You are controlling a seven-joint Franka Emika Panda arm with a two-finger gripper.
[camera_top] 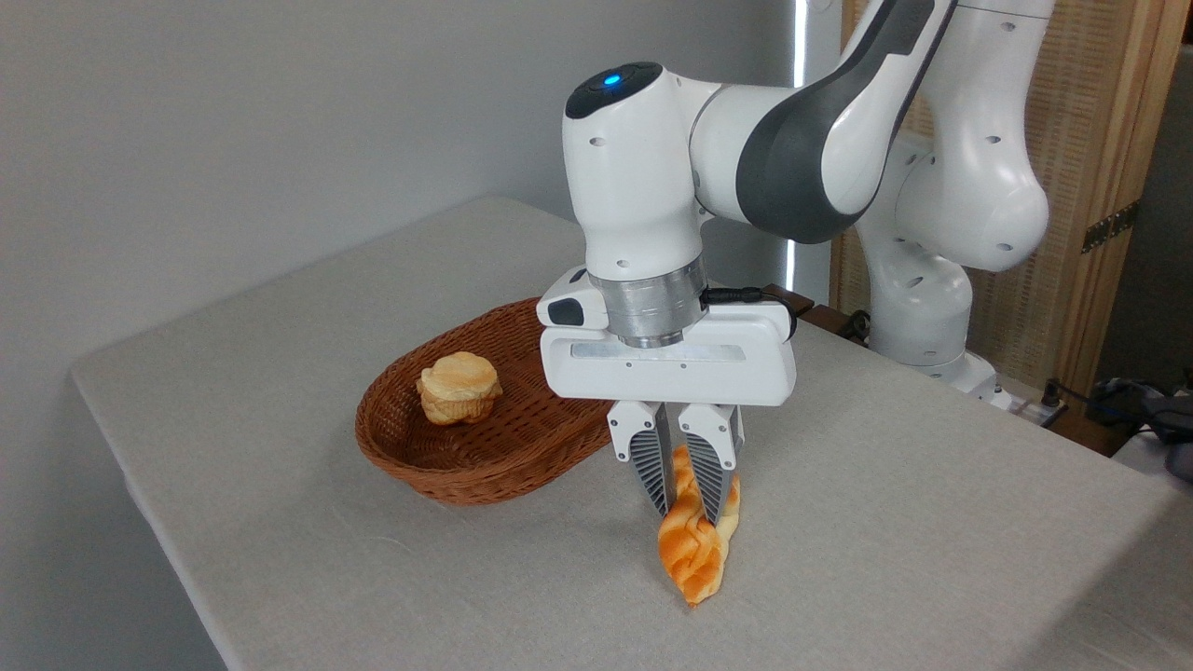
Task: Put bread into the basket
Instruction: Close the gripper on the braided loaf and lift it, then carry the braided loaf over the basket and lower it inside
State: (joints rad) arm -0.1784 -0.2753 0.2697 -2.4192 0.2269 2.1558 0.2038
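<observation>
Nearest my camera is the bread [692, 550], the braided orange-golden loaf, lying lengthwise toward the lens on the bench [280, 373] with its pointed near end at the front. I see its paler plaited ridges clearly on the near half; the far half is hidden behind the fingers. My gripper [688, 503] stands straight down over it, and the jaws are clamped on the bread, one ribbed grey finger on each side of the loaf at about its middle. Whether the loaf rests on the cloth or is already a little clear of it I cannot tell from this angle; its near tip looks to be at the surface.

Just left of and behind the bread sits the basket [485, 466], oval, brown woven wicker with low sides, its right end partly covered by the white gripper body. The loaf is outside it, near its right rim but apart from it. Inside the basket, toward the left end, I see a small round pale bun [459, 386] leaning against the wall.

A pale grey cloth covers the bench. Behind it rises the white arm [802, 149], a blue light glowing on top of the wrist joint, its base at the far right edge. A wooden screen [1100, 140] with a woven panel stands behind the arm.
</observation>
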